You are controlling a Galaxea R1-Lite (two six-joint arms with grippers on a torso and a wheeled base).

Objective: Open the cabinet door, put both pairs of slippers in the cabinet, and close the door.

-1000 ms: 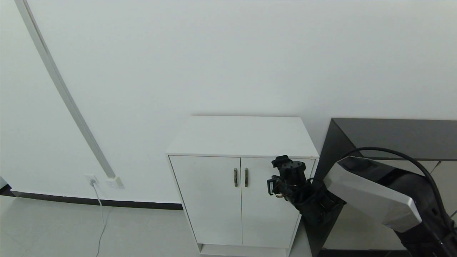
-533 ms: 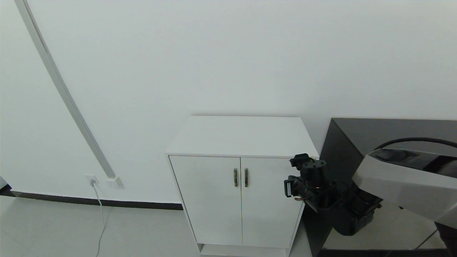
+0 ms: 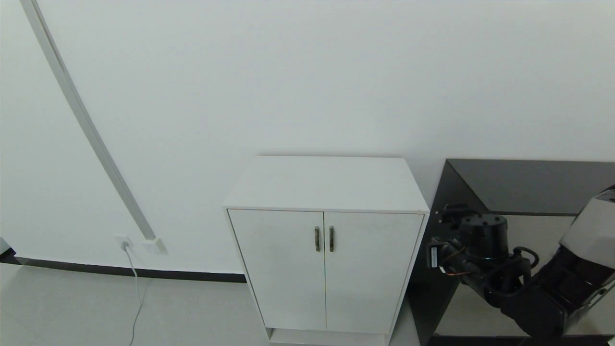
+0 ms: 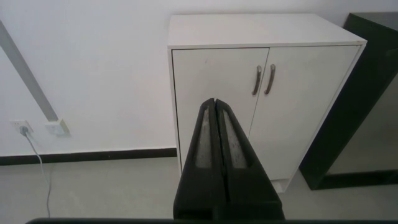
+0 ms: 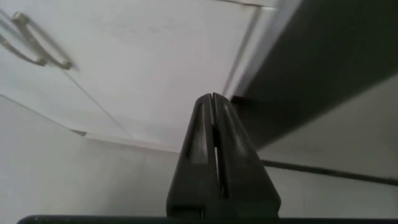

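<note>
The white cabinet (image 3: pixel 326 182) stands against the wall with both doors shut, its two metal handles (image 3: pixel 324 239) side by side at the middle seam. My right arm (image 3: pixel 485 250) hangs to the right of it, in front of the black unit. The right gripper (image 5: pixel 212 99) is shut with nothing in it, pointing low past the right door's (image 5: pixel 155 68) outer bottom corner. The left gripper (image 4: pixel 215 104) is shut and empty too, held back from the cabinet (image 4: pixel 217 81) and aimed at its left door.
A black glossy unit (image 3: pixel 528 180) stands close against the cabinet's right side. On the wall to the left are a socket with a hanging cable (image 3: pixel 126 244) and a slanted grey conduit (image 3: pixel 86 125). Open floor (image 3: pixel 120 312) lies left of the cabinet.
My right arm has swung to the right, from in front of the cabinet's right door to in front of the black unit. The doors stay shut.
</note>
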